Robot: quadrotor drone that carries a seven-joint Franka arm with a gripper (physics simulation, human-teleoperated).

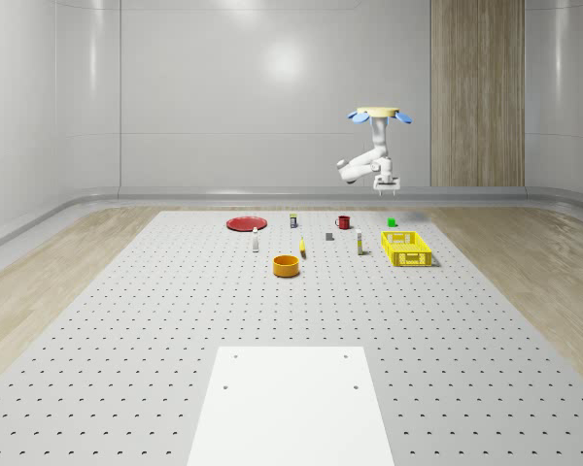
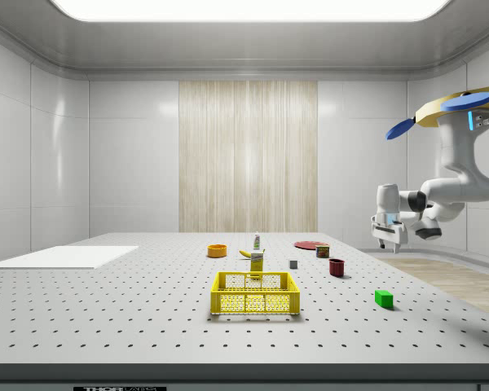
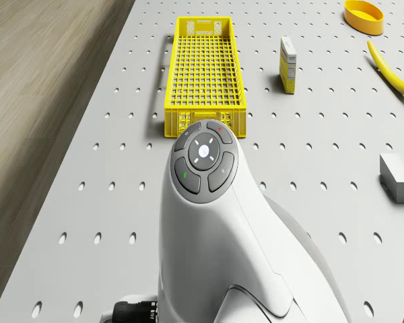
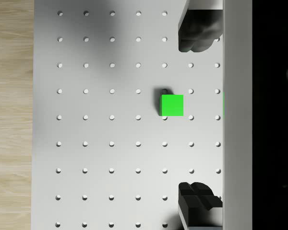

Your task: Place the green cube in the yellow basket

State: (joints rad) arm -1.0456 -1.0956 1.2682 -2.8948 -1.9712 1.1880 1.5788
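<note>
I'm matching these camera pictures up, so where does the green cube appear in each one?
Whole-scene view: green cube on the table beyond the yellow basket, below the end effector.
Side view: cube to the basket's right.
Drone view: cube not in it.
Wrist view: cube near centre.
Shared landmark: the basket.

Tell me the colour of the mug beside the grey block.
The mug is dark red, clearest in the side view.

Green cube (image 4: 172,105), yellow mesh basket (image 3: 204,74), perforated grey table (image 1: 175,320).
</note>
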